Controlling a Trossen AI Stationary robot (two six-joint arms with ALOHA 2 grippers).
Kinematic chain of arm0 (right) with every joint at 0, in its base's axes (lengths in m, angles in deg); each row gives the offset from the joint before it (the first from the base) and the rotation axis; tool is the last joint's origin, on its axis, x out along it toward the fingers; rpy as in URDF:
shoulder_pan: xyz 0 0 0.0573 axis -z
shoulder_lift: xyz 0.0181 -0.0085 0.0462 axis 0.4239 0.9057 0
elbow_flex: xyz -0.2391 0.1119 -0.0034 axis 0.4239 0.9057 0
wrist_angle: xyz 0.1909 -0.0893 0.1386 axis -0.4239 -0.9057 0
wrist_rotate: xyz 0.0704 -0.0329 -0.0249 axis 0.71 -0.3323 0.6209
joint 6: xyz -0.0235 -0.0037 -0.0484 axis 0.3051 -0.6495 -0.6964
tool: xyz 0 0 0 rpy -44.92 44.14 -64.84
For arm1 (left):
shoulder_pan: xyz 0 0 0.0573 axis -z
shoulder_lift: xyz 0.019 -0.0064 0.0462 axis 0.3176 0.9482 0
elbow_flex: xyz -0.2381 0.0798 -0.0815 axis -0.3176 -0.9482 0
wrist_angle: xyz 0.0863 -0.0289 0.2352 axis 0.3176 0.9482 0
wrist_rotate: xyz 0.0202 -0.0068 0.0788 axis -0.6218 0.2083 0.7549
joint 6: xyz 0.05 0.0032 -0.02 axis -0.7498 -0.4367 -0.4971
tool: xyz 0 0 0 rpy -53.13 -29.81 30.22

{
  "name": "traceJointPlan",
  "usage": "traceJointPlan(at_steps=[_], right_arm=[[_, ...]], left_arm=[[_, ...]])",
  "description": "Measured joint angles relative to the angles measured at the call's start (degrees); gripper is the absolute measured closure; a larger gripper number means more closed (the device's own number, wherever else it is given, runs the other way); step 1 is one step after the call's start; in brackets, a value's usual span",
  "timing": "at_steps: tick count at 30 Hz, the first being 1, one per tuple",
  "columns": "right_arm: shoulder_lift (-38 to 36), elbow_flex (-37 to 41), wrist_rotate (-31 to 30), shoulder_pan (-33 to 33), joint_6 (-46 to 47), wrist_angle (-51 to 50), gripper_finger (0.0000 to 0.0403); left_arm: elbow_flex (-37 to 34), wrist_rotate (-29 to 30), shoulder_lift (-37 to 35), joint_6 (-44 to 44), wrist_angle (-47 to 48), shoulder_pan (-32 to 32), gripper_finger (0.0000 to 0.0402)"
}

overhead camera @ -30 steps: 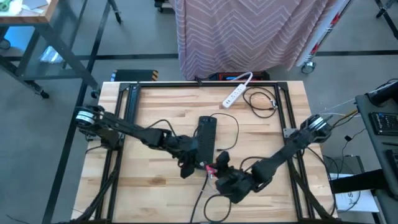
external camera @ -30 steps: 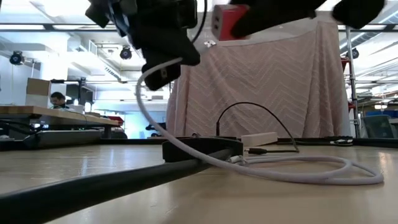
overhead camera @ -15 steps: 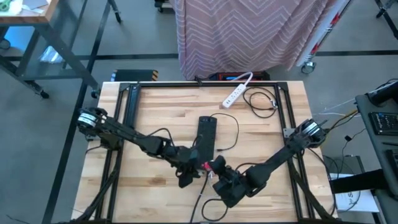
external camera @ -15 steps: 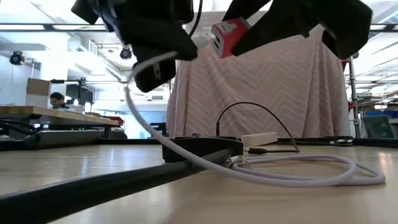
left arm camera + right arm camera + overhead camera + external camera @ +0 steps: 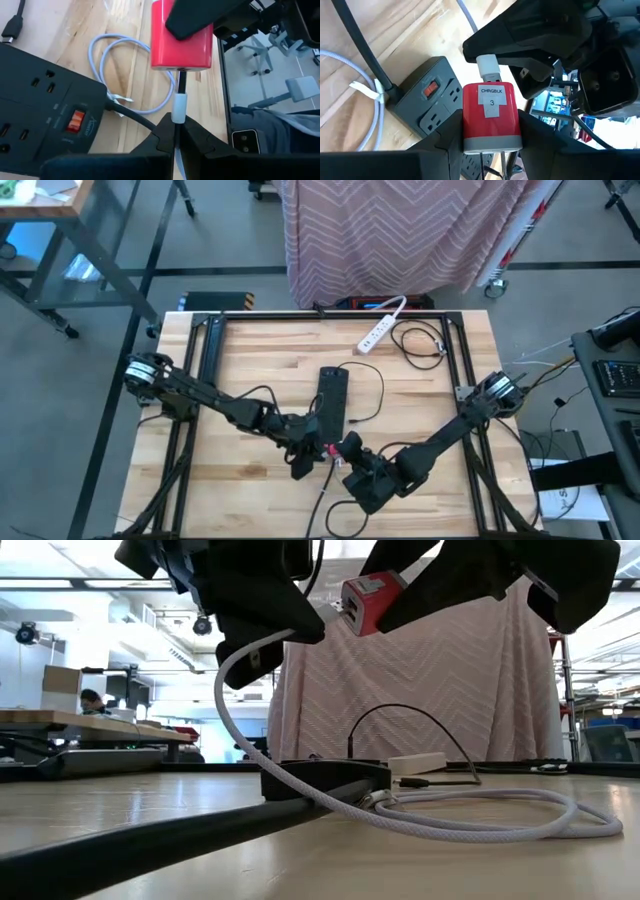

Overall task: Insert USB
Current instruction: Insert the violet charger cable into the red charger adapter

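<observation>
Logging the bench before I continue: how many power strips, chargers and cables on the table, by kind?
Power strips: 2, a black power strip and a white power strip.
Chargers: 1, the red charger in the right gripper.
Cables: 3, a white USB cable in the left gripper, a loose black cable, and a coiled black cable by the white power strip.
Total: 6.

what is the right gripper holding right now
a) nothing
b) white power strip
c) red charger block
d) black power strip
c: the right gripper is shut on the red charger block, lifted above the table, while the left gripper pinches the white USB plug at the block's port.
</observation>
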Motion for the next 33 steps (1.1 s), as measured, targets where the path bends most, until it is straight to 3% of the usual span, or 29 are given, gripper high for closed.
traceJointPlan(at_steps=[12, 18, 24, 33], right_arm=[[0.0, 0.0, 0.3, 1.3, -0.1, 2.0, 0.0270], [0.0, 0.0, 5.8, 1.5, -2.2, 2.1, 0.0270], [0.0, 0.0, 7.4, 1.7, -1.7, 2.1, 0.0270], [0.0, 0.1, 8.3, 3.3, 4.6, 4.1, 0.0270]], left_arm=[[0.0, -0.2, 0.0, -0.8, 0.2, 0.2, 0.0402], [0.0, -0.2, 0.0, -1.0, 0.6, 0.2, 0.0402], [0.0, -0.2, 0.1, -1.7, 0.4, 0.2, 0.0402], [-0.1, 1.0, 0.1, -2.3, -0.1, 0.3, 0.0402]])
